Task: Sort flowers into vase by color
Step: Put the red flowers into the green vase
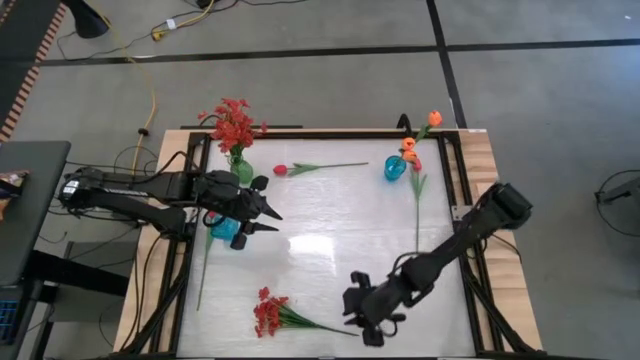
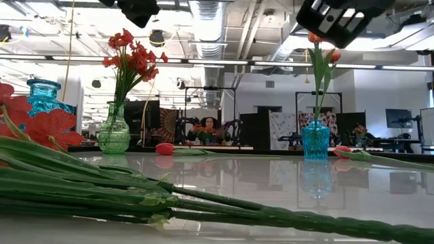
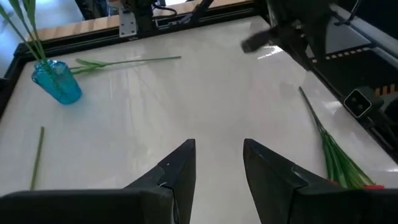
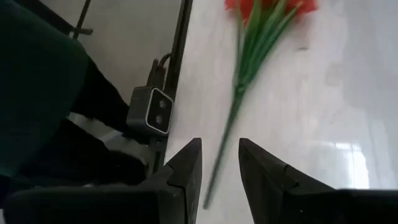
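Fingers [image 4: 217, 180] straddle spray [image 4: 249, 68] stem (table-edge).

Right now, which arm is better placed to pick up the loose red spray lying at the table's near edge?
The right. Its gripper is open just past the end of the red spray, with the stem running between its fingers in the wrist view. The left gripper hovers, open, by the teal vase, farther off.

Green stems [image 2: 135, 193] across the foreground, green vase [image 2: 113, 135] of red flowers [image 2: 132, 57], blue vase [image 2: 314, 139] beyond.
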Controlling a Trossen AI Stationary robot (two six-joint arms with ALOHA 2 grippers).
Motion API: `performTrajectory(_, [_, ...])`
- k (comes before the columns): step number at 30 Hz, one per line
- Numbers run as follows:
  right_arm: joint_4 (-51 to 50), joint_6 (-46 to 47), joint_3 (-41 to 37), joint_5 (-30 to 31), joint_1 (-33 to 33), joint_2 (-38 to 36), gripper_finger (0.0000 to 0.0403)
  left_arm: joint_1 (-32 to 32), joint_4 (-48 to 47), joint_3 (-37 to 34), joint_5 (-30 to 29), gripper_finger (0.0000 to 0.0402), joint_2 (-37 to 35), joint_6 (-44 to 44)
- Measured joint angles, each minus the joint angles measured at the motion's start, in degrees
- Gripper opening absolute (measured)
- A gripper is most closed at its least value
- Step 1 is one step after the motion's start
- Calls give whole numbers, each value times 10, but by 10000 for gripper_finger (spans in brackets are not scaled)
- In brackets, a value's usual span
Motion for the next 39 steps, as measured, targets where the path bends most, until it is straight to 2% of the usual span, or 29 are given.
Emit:
performTrajectory(9, [-2,12,55,2,41,111,142,0,1,0,-5,123,0,-50])
performTrajectory(14, [-11,12,85,32,52,150,175,0,-15,0,-5,123,0,-83])
performTrajectory(21, [-17,-5,103,81,53,159,217,0,-42,0,-1,123,0,-119])
performTrajectory(34, [1,-46,103,137,48,206,203,-2,-40,0,-17,123,-1,-130])
performTrajectory(39, [0,-42,104,159,50,217,181,-10,-41,0,-19,123,0,-140])
